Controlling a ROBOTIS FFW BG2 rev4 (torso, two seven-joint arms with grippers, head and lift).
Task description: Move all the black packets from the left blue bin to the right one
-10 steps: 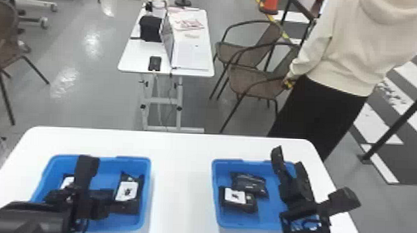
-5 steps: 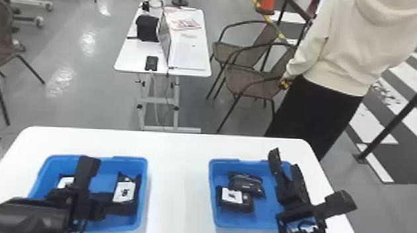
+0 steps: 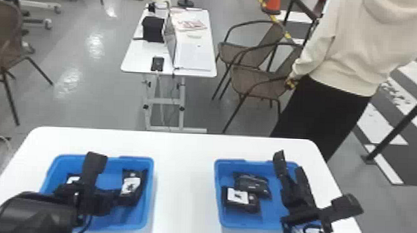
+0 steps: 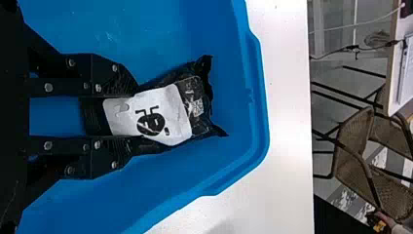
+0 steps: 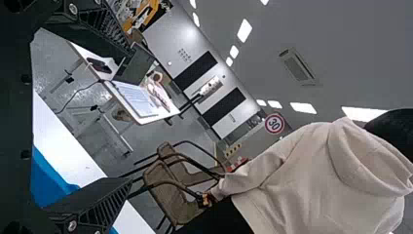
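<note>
My left gripper (image 3: pixel 123 196) is low in the left blue bin (image 3: pixel 149 195), at the black packet (image 3: pixel 133 187) near that bin's right side. In the left wrist view, my left gripper (image 4: pixel 134 118) is shut on this white-labelled packet (image 4: pixel 153 117), its far end sticking out past the fingertips. Another packet (image 3: pixel 73 178) lies in the left part of the bin, partly hidden by the arm. The right blue bin (image 3: pixel 217 194) holds a labelled packet (image 3: pixel 237 197) against a darker one (image 3: pixel 253 185). My right gripper (image 3: pixel 290 161), parked over that bin's right side, has its fingers (image 5: pixel 104 200) spread with nothing between them.
Both bins stand on a white table (image 3: pixel 182 176), with bare tabletop between them. Beyond its far edge are a smaller table (image 3: pixel 133 60) with a laptop, brown chairs (image 3: pixel 258 81) and a standing person.
The head view has shifted slightly. Both grippers keep about the same places over the bins, and the packets lie as before.
</note>
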